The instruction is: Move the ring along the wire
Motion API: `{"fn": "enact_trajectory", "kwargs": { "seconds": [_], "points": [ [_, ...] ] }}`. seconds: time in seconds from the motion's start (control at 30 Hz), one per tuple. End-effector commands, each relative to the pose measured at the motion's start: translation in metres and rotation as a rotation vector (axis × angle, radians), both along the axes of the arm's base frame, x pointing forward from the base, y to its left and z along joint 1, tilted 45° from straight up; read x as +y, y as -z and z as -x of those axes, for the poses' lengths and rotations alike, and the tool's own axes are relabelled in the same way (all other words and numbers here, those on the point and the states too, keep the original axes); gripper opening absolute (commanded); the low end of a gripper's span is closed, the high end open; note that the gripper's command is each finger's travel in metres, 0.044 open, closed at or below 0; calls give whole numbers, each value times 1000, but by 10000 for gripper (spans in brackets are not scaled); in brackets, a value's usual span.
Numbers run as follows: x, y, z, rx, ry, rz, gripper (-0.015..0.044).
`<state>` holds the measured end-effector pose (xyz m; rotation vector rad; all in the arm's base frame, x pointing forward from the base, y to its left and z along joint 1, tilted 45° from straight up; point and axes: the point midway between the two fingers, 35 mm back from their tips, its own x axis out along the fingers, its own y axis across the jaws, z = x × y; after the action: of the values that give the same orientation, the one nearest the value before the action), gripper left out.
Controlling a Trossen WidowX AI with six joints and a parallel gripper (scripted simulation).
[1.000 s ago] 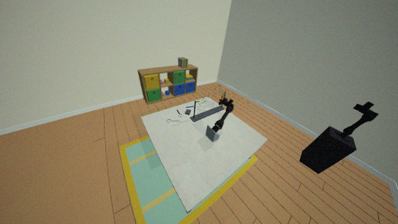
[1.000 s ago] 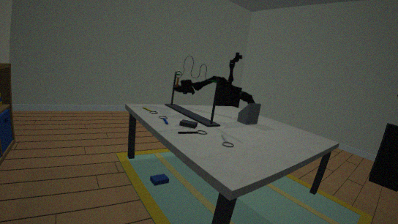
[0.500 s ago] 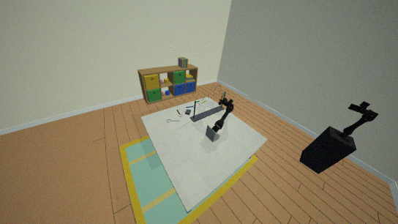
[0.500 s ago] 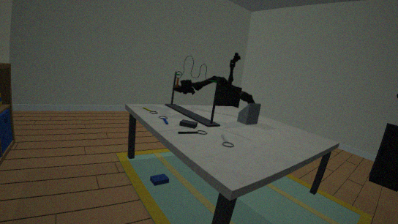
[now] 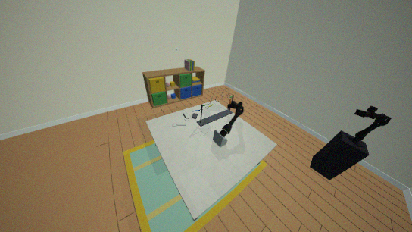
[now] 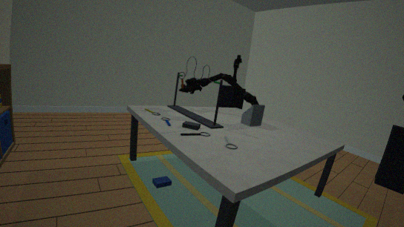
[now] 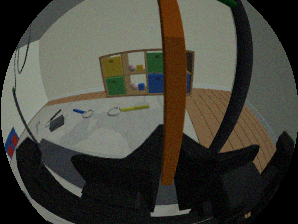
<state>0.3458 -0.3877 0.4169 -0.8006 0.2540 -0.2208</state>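
The wire stand's dark base (image 6: 194, 116) (image 5: 213, 117) lies on the white table (image 6: 260, 159) (image 5: 197, 163), with a post at each end. The thin grey wire (image 6: 191, 58) loops between the posts. My gripper (image 6: 184, 86) (image 7: 165, 128) (image 5: 231, 98) is up at the far post (image 6: 176, 93), shut on the orange handle (image 7: 172, 76) (image 6: 182, 84). The near post (image 6: 217, 107) carries the other green part (image 6: 214, 79).
Several loose handled rings (image 6: 231, 145) (image 6: 197, 133) (image 6: 165, 120) and a dark block (image 6: 191, 125) lie on the table beside the stand. The arm's grey base (image 6: 253, 115) stands to the right. A blue block (image 6: 162, 181) lies on the floor mat. A shelf (image 5: 174, 85) stands at the wall.
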Motion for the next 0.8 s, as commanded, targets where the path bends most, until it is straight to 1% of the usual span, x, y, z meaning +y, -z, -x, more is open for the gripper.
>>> {"fn": "enact_trajectory", "kwargs": {
  "seconds": [0.0, 0.4, 0.77],
  "points": [
    [6, 5, 8, 57, 52, -11, -150],
    [25, 10, 30, 196, 196, -57, -150],
    [39, 25, 29, 199, 189, -138, -150]
  ]
}}
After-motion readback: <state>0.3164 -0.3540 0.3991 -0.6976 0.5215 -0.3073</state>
